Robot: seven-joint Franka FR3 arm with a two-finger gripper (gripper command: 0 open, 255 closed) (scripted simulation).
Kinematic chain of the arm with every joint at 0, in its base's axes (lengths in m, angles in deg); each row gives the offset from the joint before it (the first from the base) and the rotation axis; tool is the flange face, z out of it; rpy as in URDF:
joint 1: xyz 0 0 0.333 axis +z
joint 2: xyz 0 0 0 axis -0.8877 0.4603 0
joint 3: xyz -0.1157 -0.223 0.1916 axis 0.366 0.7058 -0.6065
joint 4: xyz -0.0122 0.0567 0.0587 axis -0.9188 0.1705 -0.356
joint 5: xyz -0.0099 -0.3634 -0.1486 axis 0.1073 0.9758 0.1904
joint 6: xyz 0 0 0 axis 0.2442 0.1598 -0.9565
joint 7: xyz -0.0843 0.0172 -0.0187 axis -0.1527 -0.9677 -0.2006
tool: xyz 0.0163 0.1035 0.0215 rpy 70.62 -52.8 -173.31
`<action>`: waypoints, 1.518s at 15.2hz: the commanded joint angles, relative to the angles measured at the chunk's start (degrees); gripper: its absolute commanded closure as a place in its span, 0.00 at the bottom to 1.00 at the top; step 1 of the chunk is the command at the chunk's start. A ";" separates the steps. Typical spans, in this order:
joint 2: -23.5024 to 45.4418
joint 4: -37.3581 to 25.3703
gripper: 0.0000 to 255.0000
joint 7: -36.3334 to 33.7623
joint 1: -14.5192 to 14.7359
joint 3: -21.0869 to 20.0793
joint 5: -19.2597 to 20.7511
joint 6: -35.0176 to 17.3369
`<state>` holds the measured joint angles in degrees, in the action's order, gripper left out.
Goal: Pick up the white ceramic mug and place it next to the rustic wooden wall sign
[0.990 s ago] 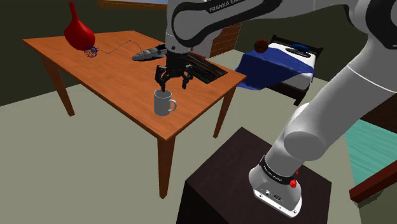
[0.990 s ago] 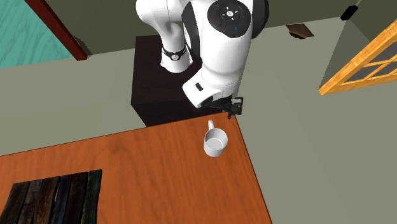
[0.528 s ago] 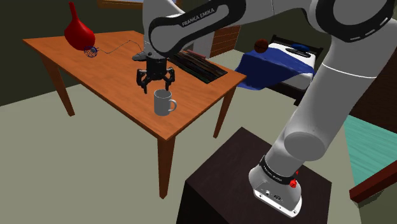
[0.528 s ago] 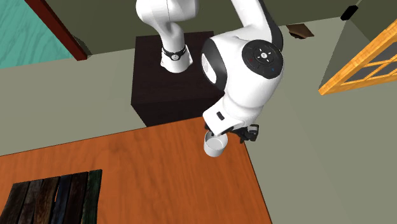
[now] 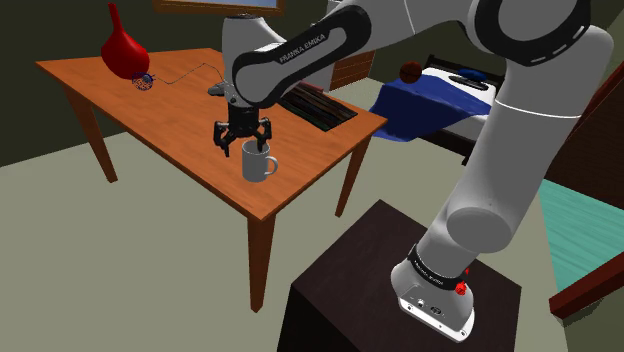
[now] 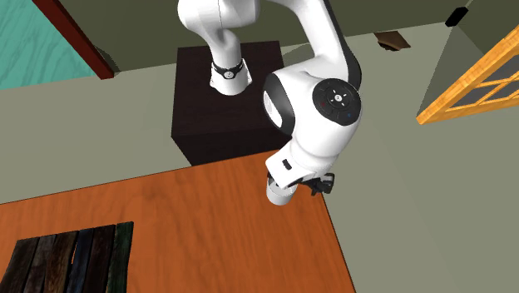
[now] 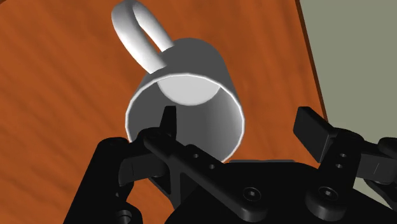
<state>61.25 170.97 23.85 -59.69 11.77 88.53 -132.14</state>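
Observation:
The white mug [image 5: 259, 163] stands upright near the front corner of the wooden table [image 5: 170, 115], its handle turned toward the shoulder view's right. My black gripper [image 5: 241, 146] hangs open just over the mug's rim on the shoulder view's left side. In the wrist view one finger [image 7: 167, 125] sits over the mug's [image 7: 184, 95] opening and the other finger [image 7: 312, 127] is outside its wall; neither clasps it. The dark plank wall sign [image 5: 316, 105] lies flat near the table's far edge, also seen in the second exterior view as the sign [image 6: 68, 258]. My arm hides most of the mug [image 6: 279, 194] there.
A red vase [image 5: 122, 48] and a small round object [image 5: 143, 82] stand at the table's far left corner. A bed with a blue blanket [image 5: 435, 105] lies beyond the table. The dark stand [image 5: 390, 290] is close to the table's front corner [image 6: 320, 204].
The gripper has swung from above the mug's sign side toward the shoulder view's left and dropped to the mug's rim. It stays open. The mug has not moved.

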 commanded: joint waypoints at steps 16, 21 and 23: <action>0.22 0.26 1.00 -0.14 0.04 0.00 0.12 -0.49; -1.34 -1.06 1.00 0.47 -0.06 -0.13 -0.61 2.30; -2.05 -1.80 1.00 0.74 -0.10 -0.18 -0.94 3.72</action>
<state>59.56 169.60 24.43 -59.76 11.61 87.76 -129.21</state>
